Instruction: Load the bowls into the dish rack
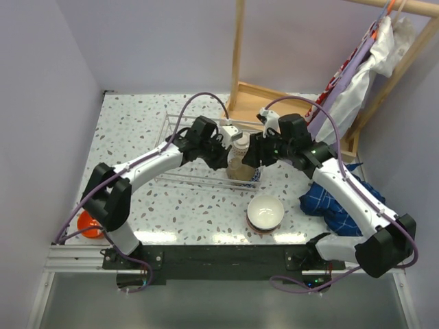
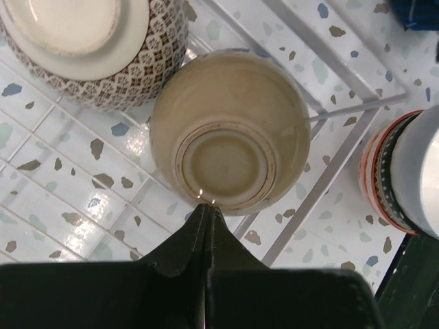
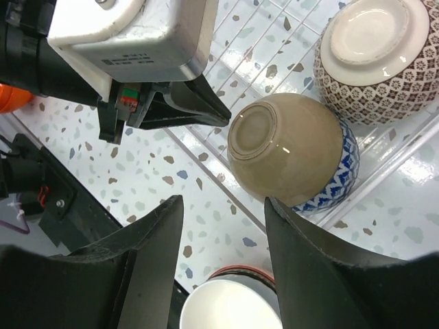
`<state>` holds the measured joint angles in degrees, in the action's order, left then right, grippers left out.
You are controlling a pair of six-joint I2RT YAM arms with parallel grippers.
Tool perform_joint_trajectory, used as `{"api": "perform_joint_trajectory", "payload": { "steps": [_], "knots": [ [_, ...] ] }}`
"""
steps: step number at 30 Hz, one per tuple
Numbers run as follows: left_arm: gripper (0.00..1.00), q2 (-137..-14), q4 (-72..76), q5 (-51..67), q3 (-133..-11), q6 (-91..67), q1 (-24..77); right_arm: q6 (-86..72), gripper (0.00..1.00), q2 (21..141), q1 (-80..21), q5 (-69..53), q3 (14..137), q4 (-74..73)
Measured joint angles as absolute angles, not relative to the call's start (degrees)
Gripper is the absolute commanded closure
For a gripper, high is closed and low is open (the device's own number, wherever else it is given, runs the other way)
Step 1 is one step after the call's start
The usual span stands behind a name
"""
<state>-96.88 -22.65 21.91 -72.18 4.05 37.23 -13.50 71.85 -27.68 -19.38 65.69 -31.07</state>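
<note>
Three bowls sit in the shallow silvery wire dish rack [image 1: 192,179]: a glossy tan-brown round bowl [image 3: 285,147] at its near corner, perched on a blue-and-white patterned bowl [image 3: 343,171], and a brown lattice-patterned bowl [image 3: 374,58] deeper in. The left claw [image 2: 208,204], pinched shut on nothing, points at the tan bowl's foot ring. The right claw [image 3: 223,202] gapes wide and empty over the rack's edge. A nudge from either could topple the perched bowl. Outside the rack, on the speckled counter [image 1: 137,130], a red-rimmed white bowl [image 1: 265,211] and a plain orange bowl [image 1: 88,224] wait.
</note>
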Motion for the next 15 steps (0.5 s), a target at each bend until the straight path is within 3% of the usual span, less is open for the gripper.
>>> {"api": "perform_joint_trajectory", "payload": {
  "steps": [15],
  "knots": [
    [1.00, -101.3, -20.6, 22.2, -79.7, 3.0, 43.1, -10.0, 0.43, 69.6, -26.4, -16.5, 65.1, -32.6]
  ]
}}
